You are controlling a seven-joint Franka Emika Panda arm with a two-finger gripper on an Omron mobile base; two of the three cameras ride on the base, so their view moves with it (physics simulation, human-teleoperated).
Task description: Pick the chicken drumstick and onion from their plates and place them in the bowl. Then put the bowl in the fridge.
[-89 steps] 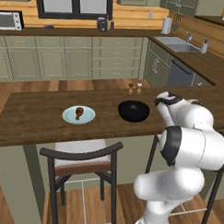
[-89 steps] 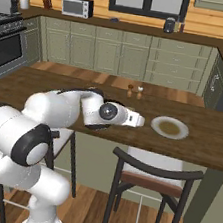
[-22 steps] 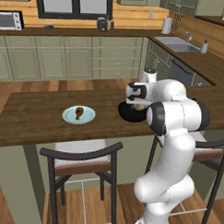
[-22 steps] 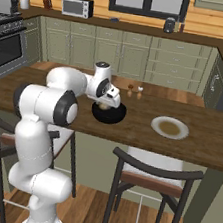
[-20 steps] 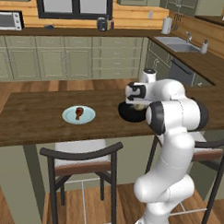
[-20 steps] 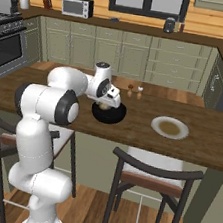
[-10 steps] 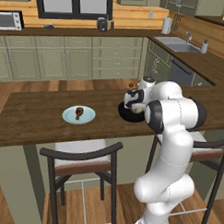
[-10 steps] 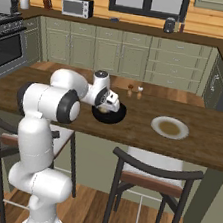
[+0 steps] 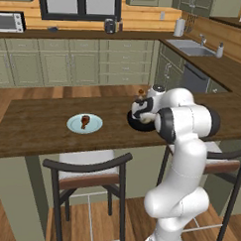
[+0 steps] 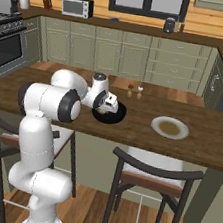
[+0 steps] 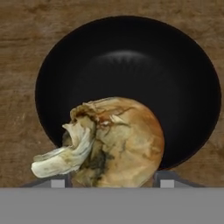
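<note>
My gripper (image 11: 113, 181) is shut on the onion (image 11: 116, 142), a tan papery bulb hanging low over the near rim of the black bowl (image 11: 131, 65). In the left base view the gripper (image 9: 139, 109) points down just above the bowl (image 9: 140, 124) at the middle of the wooden island. The right base view has the gripper (image 10: 106, 105) over the bowl (image 10: 116, 115), with a yellowish bit of the onion (image 10: 101, 110) under the hand. The chicken drumstick (image 9: 84, 121) lies on the pale blue plate (image 9: 75, 125) to the left. The other plate (image 10: 170, 127) holds something tan-brown at the right. The fridge is out of view.
Two small shakers (image 10: 134, 91) stand on the island behind the bowl. Two dark-framed stools (image 9: 85, 173) (image 10: 151, 177) are pushed up to the island's near edge. Pale green cabinets, a sink (image 9: 192, 46) and a microwave (image 10: 77, 7) line the back wall.
Over the last second the hand has come down and slightly left with the onion, closer to the bowl. Earlier still, the arm swung in from the right end of the island.
</note>
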